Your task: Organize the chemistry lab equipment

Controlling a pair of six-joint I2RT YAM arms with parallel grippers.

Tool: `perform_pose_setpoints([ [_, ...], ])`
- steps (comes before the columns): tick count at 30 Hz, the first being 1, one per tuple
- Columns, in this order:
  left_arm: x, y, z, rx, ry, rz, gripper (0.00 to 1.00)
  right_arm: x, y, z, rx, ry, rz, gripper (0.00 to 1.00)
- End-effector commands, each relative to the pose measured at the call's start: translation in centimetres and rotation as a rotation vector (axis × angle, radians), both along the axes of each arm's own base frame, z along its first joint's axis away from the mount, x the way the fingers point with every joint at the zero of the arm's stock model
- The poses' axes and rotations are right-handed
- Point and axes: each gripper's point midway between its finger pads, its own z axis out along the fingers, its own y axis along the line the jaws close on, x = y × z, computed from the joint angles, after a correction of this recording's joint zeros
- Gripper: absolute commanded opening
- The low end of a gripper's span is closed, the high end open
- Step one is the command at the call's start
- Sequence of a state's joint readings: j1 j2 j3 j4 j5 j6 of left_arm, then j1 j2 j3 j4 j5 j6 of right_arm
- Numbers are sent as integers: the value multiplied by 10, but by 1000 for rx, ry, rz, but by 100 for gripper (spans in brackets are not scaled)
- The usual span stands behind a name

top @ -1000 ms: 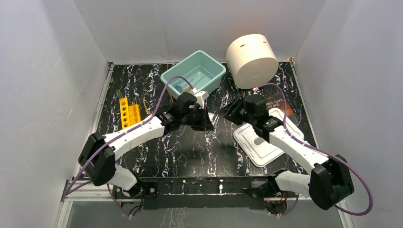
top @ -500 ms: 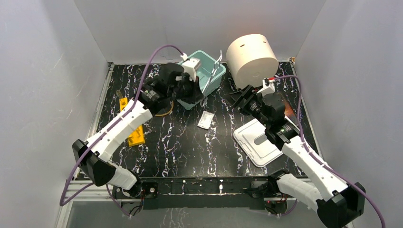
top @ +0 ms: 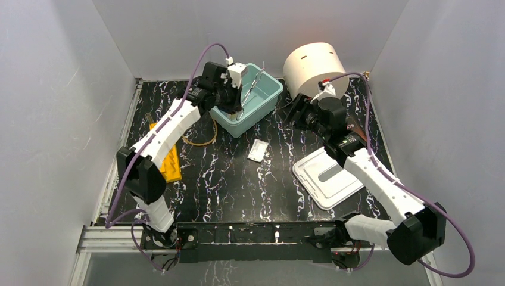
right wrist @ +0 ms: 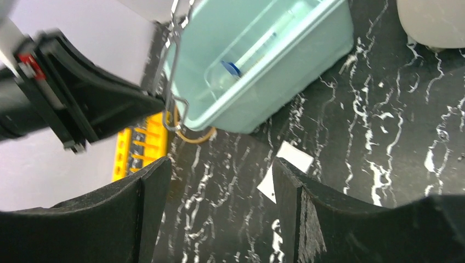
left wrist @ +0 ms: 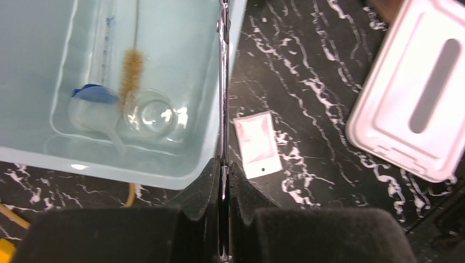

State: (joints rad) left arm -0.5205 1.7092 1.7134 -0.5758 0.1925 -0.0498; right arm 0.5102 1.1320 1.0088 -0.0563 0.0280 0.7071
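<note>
My left gripper [left wrist: 224,170] is shut on a thin metal wire tongs [left wrist: 222,82], which slants up over the right rim of the teal bin [left wrist: 164,175]. In the top view the left gripper [top: 238,98] hangs at the bin's [top: 271,95] near side. Inside the bin lie a blue-capped clear tube [left wrist: 94,93], a tiny glass beaker [left wrist: 149,112] and a brush [left wrist: 131,68]. A clear flat packet [top: 258,150] lies on the table in front of the bin. Amber tubing [top: 202,140] curls left of the bin. My right gripper [right wrist: 219,186] stands open and empty above the table.
A big cream cylinder [top: 314,74] stands at the back right, close behind the right wrist. A white lid [top: 327,177] lies at the right, a dark book [top: 351,128] behind it. A yellow rack [top: 170,158] lies at the left.
The left arm swung from the table's middle back to the bin, carrying the metal tongs. The right gripper opened wider and drew back toward the cylinder. The packet now lies uncovered.
</note>
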Motion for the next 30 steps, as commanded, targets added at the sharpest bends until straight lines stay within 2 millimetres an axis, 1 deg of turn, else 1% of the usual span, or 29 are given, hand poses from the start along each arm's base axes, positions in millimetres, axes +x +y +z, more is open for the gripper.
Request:
perform_pose_setpoints([
  [1, 25, 12, 13, 53, -84, -27, 0, 3, -3, -3, -105, -29, 39, 75],
  [6, 56, 25, -17, 122, -59, -45, 0, 0, 6, -27, -117, 34, 108, 75],
  [7, 61, 26, -15, 114, -61, -57, 0, -1, 8, -31, -115, 45, 118, 75],
  [9, 69, 26, -19, 116, -45, -87, 0, -1, 10, -38, -116, 63, 130, 75],
  [10, 71, 24, -28, 123, -21, -114, 0, -1, 11, -40, -118, 69, 137, 75],
  [13, 64, 25, -50, 164, 47, -181, 0, 1, 12, -42, -139, 71, 149, 75],
  [15, 59, 25, -61, 170, 73, -207, 0, 4, 9, -42, -160, 67, 144, 75],
  [19, 56, 20, -68, 149, 117, -220, 0, 6, 6, -43, -169, 67, 135, 75],
  [22, 53, 12, -72, 113, 144, -252, 0, 5, 8, -44, -169, 69, 153, 75],
  [24, 53, 8, -80, 106, 167, -264, 0, 6, 9, -44, -171, 62, 160, 75],
  [28, 52, 15, -104, 158, 212, -250, 0, 7, 10, -44, -167, 64, 165, 75],
  [30, 53, 18, -114, 183, 225, -247, 0, 7, 12, -45, -164, 68, 175, 75],
])
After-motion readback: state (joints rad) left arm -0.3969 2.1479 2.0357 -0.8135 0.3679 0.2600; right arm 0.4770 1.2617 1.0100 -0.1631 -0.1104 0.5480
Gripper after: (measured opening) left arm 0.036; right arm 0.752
